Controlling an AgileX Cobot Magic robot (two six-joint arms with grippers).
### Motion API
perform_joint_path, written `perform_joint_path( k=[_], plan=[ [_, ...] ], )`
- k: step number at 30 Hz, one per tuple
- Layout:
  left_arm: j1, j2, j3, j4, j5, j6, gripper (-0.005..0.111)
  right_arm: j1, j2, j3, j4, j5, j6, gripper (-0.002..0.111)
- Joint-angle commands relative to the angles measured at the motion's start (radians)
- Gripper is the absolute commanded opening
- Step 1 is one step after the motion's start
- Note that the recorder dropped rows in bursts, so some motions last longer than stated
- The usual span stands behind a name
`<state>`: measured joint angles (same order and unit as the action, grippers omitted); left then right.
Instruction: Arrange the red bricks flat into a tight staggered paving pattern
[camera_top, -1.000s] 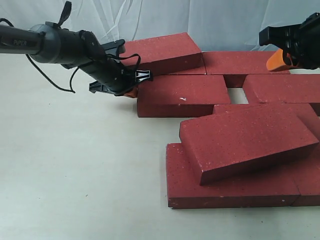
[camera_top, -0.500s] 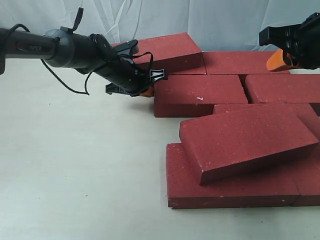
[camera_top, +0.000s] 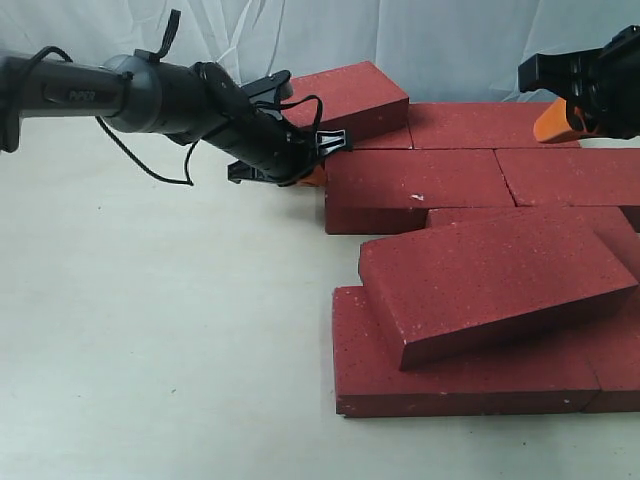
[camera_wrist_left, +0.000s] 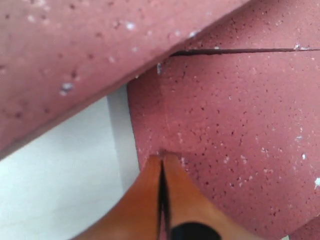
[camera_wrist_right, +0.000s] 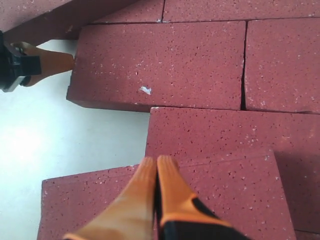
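Left fingers (camera_wrist_left: 142, 200), closed empty, touch one end of the chipped brick (camera_top: 420, 182); right fingers (camera_wrist_right: 137, 195) closed too.

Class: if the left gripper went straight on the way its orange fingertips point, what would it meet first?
The left gripper would meet the short end of the flat dark-red rectangular brick with a small white chip; its shut tips appear to touch it now.
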<state>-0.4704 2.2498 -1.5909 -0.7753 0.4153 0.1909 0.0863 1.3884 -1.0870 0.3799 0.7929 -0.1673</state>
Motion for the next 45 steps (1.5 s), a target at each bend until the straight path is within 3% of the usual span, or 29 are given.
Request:
perform_joint_path(
  k=[1,10,14,19,24,30,38,45],
  plan=[
    [-0.010,0.000,-0.010,-0.016,0.031,0.003,0.000,-0.005,-0.006,0.005,-0.005,-0.008,-0.007,-0.001],
    [0.052,-0.099,-0.052,0.052,0.266,0.003,0.000,-0.005,-0.006,0.005,-0.005,-0.010,-0.019,-0.001],
    [0.088,-0.182,-0.052,0.180,0.387,0.003,0.000,-0.005,-0.006,0.005,-0.005,-0.010,-0.019,-0.001],
    [0.090,-0.279,-0.052,0.364,0.587,-0.001,0.000,-0.005,-0.006,0.005,-0.005,-0.003,-0.019,-0.001],
    [0.090,-0.373,-0.050,0.387,0.709,-0.001,0.000,-0.005,-0.006,0.005,-0.012,0.050,-0.019,-0.001],
    [0.090,-0.505,0.055,0.387,0.696,-0.001,0.000,-0.005,-0.006,0.056,-0.020,0.020,-0.019,-0.001],
    [0.090,-0.636,0.213,0.387,0.641,0.008,0.000,-0.005,-0.006,0.073,-0.188,-0.017,-0.008,-0.001],
    [0.090,-0.692,0.331,0.416,0.577,0.060,0.000,-0.005,0.000,0.146,-0.388,-0.096,0.232,-0.001]
  ],
)
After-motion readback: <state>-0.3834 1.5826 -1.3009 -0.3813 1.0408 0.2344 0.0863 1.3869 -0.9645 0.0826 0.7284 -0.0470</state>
